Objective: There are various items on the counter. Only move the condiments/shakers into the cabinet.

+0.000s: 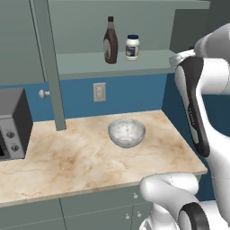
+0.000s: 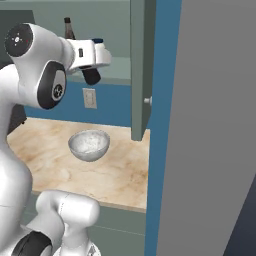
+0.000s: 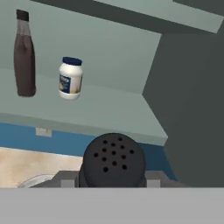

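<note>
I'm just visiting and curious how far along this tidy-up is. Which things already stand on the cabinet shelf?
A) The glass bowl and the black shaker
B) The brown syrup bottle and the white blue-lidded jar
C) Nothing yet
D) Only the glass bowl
B: the brown syrup bottle and the white blue-lidded jar stand side by side on the cabinet shelf, while the glass bowl sits on the counter.

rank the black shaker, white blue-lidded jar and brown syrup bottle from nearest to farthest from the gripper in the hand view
1. Small black shaker with a perforated top: held in the gripper, at the bottom of the view.
2. Short white jar with a dark blue lid: on the pale cabinet shelf, up and left.
3. Dark brown syrup bottle with a narrow neck: on the same shelf, beyond the jar at far left.
</note>
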